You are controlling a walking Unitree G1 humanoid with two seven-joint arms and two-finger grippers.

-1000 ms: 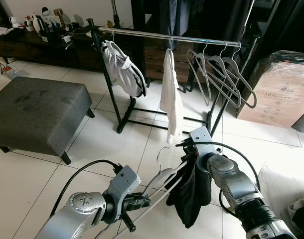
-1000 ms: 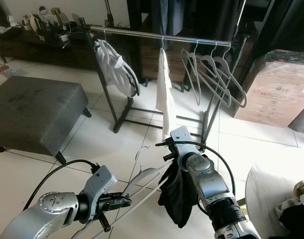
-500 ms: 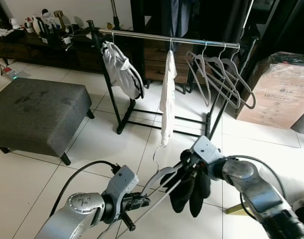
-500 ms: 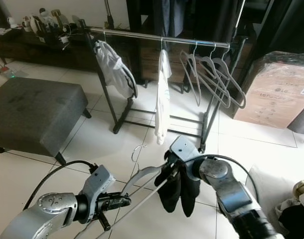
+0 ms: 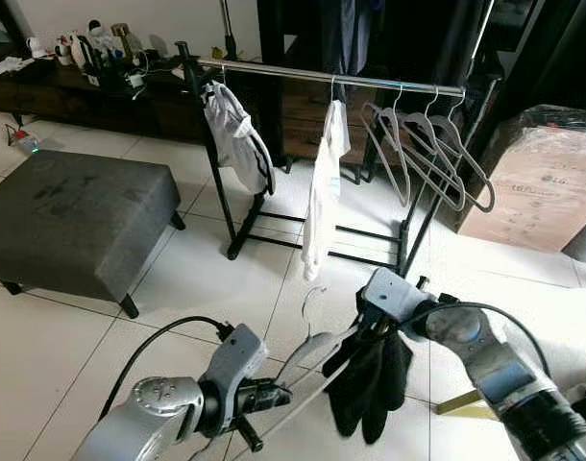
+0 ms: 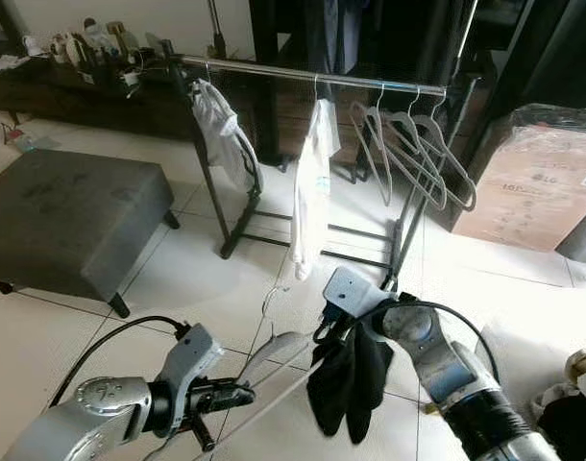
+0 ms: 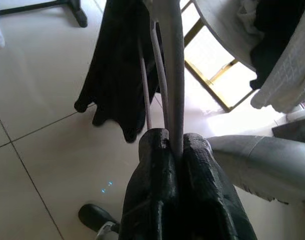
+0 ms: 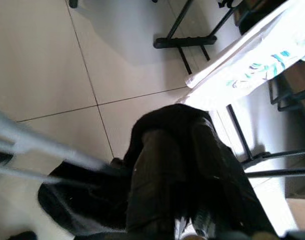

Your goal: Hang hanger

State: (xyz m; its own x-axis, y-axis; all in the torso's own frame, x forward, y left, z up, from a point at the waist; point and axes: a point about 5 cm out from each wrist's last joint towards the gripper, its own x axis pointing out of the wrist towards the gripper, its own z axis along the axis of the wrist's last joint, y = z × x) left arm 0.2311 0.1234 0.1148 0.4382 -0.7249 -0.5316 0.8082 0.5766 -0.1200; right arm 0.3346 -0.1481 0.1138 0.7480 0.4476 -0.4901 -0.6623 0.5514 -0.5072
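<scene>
Hanger [image 5: 312, 348] low over the tiled floor [image 5: 207, 279], short of the clothes rack [image 5: 331, 75], one end pinched between left gripper [image 7: 173, 150] fingers; black garment [image 5: 370, 379] at its other end clamped in right gripper [image 5: 375, 322] fingers.

Head stereo pair is looking forward and down from above both arms, sharing the clothes rail [image 5: 331, 75], ottoman [image 5: 72, 216] and tiled floor [image 5: 207, 269]; left wrist camera is peering close along its fingers [image 7: 157, 200] at the hanger [image 7: 171, 75]; right wrist camera is sitting tight against the black garment [image 8: 177, 150].
</scene>
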